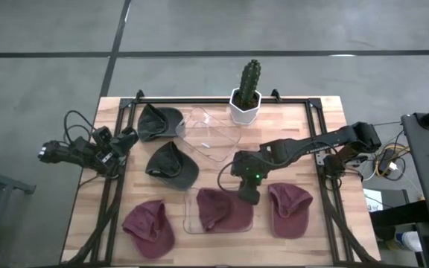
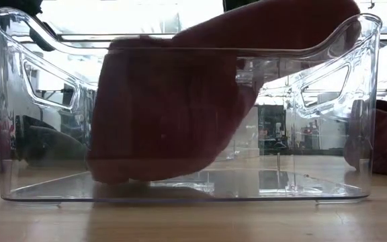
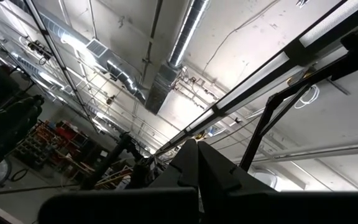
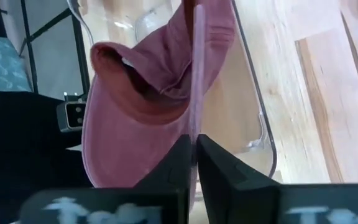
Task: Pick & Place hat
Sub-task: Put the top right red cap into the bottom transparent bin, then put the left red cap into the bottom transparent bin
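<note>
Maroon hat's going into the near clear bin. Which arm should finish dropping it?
Right. Its claw is at the near bin, shut on the maroon hat partly inside it. The left claw hangs just inside the table's left edge.

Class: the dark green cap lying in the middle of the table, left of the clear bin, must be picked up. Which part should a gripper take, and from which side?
Take the green cap by its brim edge, from above. It lies flat and open on the table; the soft crown would likely collapse, and the thin brim suits two fingers.
</note>
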Available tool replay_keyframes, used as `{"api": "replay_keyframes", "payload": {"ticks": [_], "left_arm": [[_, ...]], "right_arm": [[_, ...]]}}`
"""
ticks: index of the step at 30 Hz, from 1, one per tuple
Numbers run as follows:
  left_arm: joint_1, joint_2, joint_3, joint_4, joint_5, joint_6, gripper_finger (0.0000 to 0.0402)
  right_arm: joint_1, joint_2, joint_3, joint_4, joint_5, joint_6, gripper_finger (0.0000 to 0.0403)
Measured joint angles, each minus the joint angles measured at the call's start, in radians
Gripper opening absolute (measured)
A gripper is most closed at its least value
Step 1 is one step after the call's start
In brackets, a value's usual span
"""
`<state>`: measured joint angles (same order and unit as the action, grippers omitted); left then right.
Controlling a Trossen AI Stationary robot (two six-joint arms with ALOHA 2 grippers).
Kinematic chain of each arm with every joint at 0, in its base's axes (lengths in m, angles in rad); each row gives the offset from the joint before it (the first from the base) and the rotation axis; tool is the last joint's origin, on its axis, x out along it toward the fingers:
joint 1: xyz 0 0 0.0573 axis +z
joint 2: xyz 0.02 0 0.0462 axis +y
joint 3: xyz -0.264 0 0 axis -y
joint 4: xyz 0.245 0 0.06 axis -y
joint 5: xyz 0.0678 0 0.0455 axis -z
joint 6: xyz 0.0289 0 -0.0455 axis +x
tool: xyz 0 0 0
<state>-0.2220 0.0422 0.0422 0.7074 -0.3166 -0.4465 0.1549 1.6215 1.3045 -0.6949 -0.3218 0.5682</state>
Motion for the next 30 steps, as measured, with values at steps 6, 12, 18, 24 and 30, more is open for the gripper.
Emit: {"api": "replay_keyframes", "payload": {"ticks": [6,12,18,24,30], "left_arm": [[0.000,0.000,0.000,0.001,-0.027,0.000,0.0000],[0.000,0.000,0.000,0.002,-0.041,-0.001,0.0000],[0.000,0.000,0.000,0.004,-0.041,-0.074,0.0000],[0.000,0.001,0.000,0.010,-0.048,-0.253,0.0000],[0.000,0.002,0.000,0.010,-0.048,-0.338,0.0000]], "right_arm": [[0.000,0.000,-0.001,0.101,0.004,0.007,0.0010],[0.000,0.016,-0.004,0.105,-0.005,0.008,0.0009],[0.007,0.046,-0.029,0.129,0.015,0.017,0.0018],[0.006,0.074,-0.025,0.158,0.037,0.077,0.0086],[0.007,0.070,-0.021,0.148,0.031,0.133,0.0173]]}}
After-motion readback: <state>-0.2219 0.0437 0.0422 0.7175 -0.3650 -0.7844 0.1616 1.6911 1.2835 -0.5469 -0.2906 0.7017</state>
